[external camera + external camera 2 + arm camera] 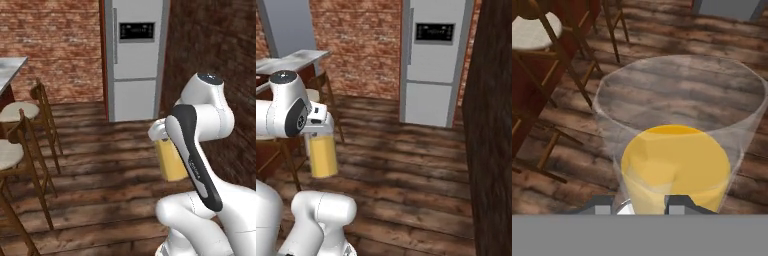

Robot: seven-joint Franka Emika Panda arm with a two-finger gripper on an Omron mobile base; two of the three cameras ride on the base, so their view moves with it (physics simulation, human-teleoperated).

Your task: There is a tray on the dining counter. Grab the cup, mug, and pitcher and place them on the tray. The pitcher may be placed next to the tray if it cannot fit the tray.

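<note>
Left base view: the white arm rises from the lower right and folds back on itself, carrying the pitcher point(170, 160), a tall clear cylinder with a yellow-orange body, in the air above a floor point(105, 165) of dark wooden planks. The pitcher hangs upright, partly hidden behind the arm's dark forearm band. Beyond the pitcher stands a tall grey refrigerator point(134, 60) against a red brick wall point(55, 50). Well to the left of the pitcher, a corner of the dining counter point(11, 70) shows its grey-white top, with two wooden bar stools point(22, 112) with pale round seats drawn up beside it.

From the right base view, the pitcher point(322, 154) hangs just below the arm's wrist, again clear of the floor. The dining counter point(296, 61) lies behind and to the left of the pitcher, and the refrigerator point(433, 62) stands well to its right.

Looking down along the hand, the gripper point(640, 205) is closed narrowly on the pitcher point(677, 150) at its near wall, one dark fingertip on either side of the clear rim. The open mouth of the pitcher faces the camera, with the yellow-orange base seen through it. A stool point(534, 30) stands on the floor above and left of the pitcher.
</note>
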